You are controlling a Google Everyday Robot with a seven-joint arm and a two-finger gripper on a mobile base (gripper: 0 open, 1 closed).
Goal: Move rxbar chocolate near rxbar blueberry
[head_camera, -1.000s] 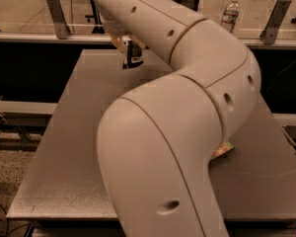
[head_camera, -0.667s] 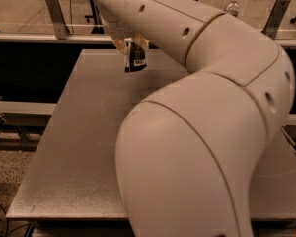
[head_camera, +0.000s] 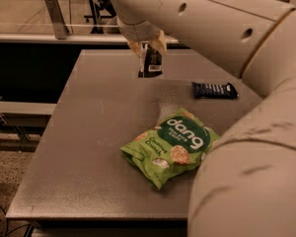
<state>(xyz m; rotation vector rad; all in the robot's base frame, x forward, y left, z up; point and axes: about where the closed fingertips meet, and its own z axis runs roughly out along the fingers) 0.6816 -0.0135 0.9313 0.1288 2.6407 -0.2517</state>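
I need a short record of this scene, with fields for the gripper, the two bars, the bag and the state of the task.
gripper: the gripper is over the far part of the table, shut on the rxbar chocolate
held item: rxbar chocolate, upright between the fingers
target: rxbar blueberry, lying flat on the table, right of the gripper and nearer the camera
other item: green bag, flat, nearest the camera, apart from both bars
task state: the two bars are not yet close together
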